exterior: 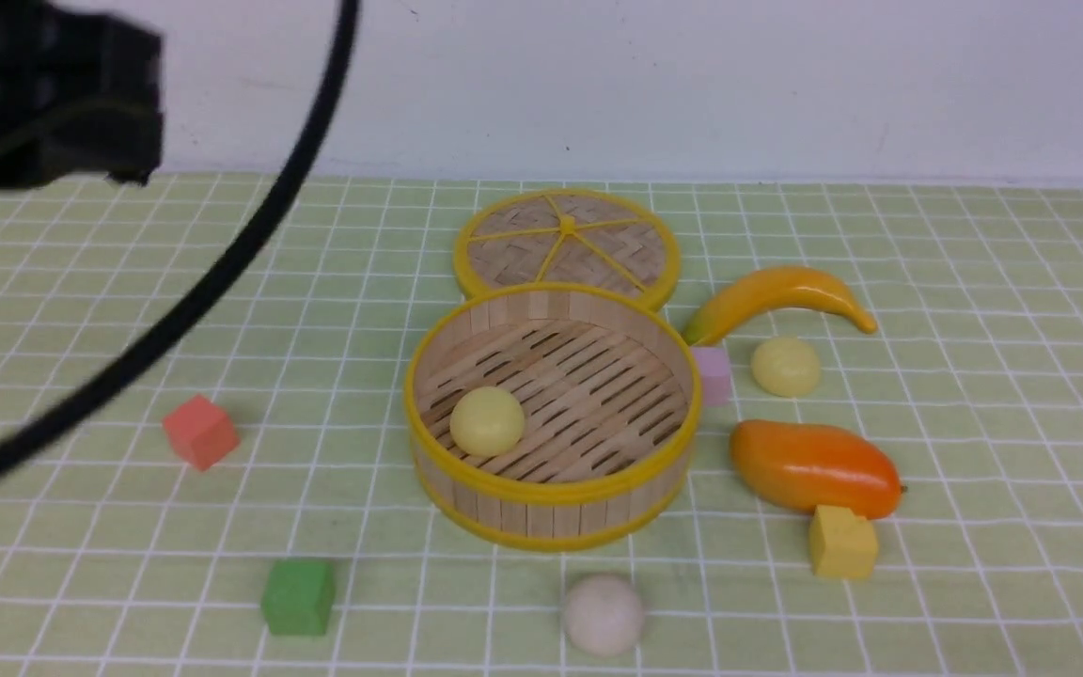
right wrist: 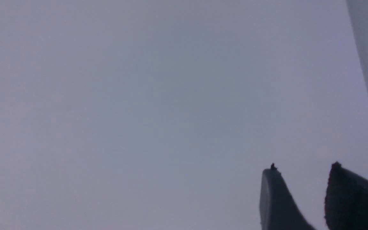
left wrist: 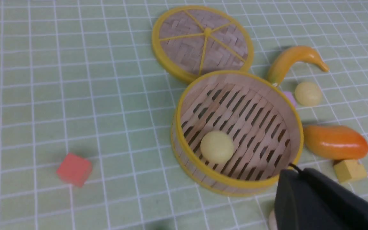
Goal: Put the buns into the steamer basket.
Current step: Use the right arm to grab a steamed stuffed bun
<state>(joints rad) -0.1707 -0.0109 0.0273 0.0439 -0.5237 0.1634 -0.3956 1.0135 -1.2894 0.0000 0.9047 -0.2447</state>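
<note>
The steamer basket (exterior: 662,350) stands mid-table and holds one pale yellow bun (exterior: 487,420). A second pale yellow bun (exterior: 786,367) lies on the cloth to its right, and the off-white bun (exterior: 604,613) lies in front of it. In the left wrist view the basket (left wrist: 294,121) and both yellow buns (left wrist: 217,147) (left wrist: 308,93) show. My left gripper (left wrist: 291,171) is shut and empty, high up, well to the left of the basket. My right gripper (right wrist: 303,167) is open and empty, facing a blank wall.
The woven lid (exterior: 567,246) lies behind the basket. A banana (exterior: 776,296), pink cube (exterior: 713,374), mango (exterior: 814,467) and yellow cube (exterior: 842,542) lie to the right. A red cube (exterior: 200,431) and green cube (exterior: 298,596) lie to the left. My left arm (exterior: 43,94) and its cable hang at upper left.
</note>
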